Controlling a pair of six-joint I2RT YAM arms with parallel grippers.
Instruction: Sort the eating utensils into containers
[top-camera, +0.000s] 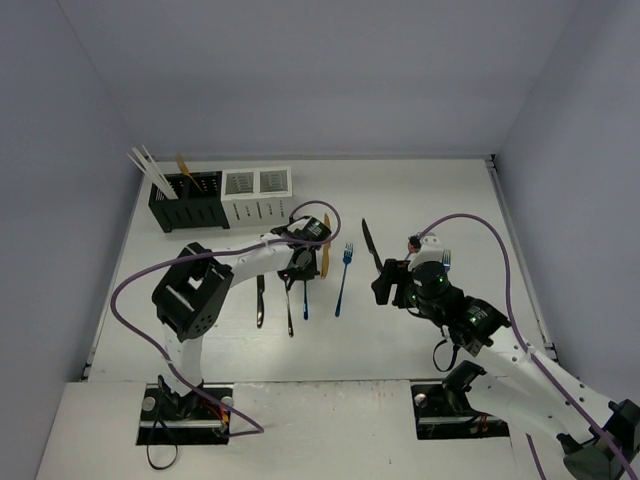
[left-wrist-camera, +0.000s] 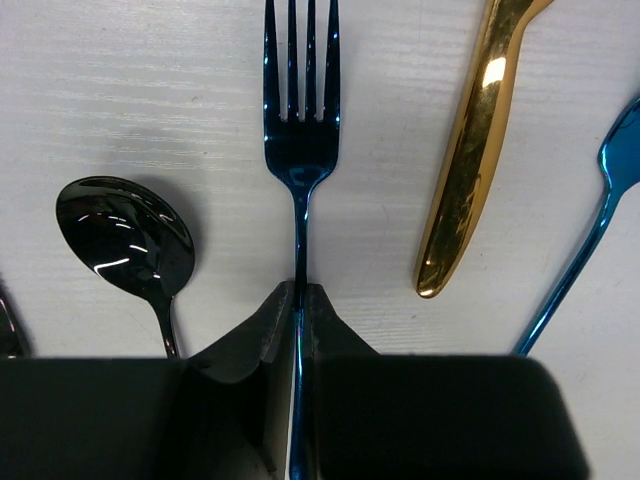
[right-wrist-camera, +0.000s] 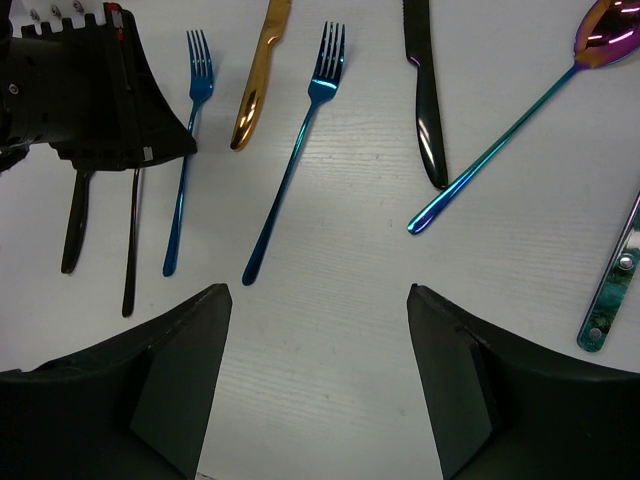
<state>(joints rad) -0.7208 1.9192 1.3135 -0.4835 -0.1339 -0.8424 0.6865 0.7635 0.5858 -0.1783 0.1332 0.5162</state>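
My left gripper (top-camera: 302, 264) is down in the row of utensils, shut on the handle of an iridescent blue fork (left-wrist-camera: 299, 150), which still lies flat on the table; its fingertips (left-wrist-camera: 275, 300) pinch the handle just below the fork's neck. A black spoon (left-wrist-camera: 125, 235) lies to its left and a gold knife (left-wrist-camera: 470, 170) to its right. My right gripper (top-camera: 385, 280) is open and empty, hovering above bare table (right-wrist-camera: 318, 290) below a second blue fork (right-wrist-camera: 295, 160). The black caddy (top-camera: 186, 205) holds pale chopsticks (top-camera: 145, 165) and a gold utensil. The white caddy (top-camera: 258, 195) stands beside it.
A black knife (top-camera: 260, 290) lies at the left end of the row. Another black knife (right-wrist-camera: 425, 100), a pink-purple spoon (right-wrist-camera: 520, 130) and an iridescent handle (right-wrist-camera: 612, 290) lie to the right. The left arm's gripper body (right-wrist-camera: 100, 100) shows in the right wrist view.
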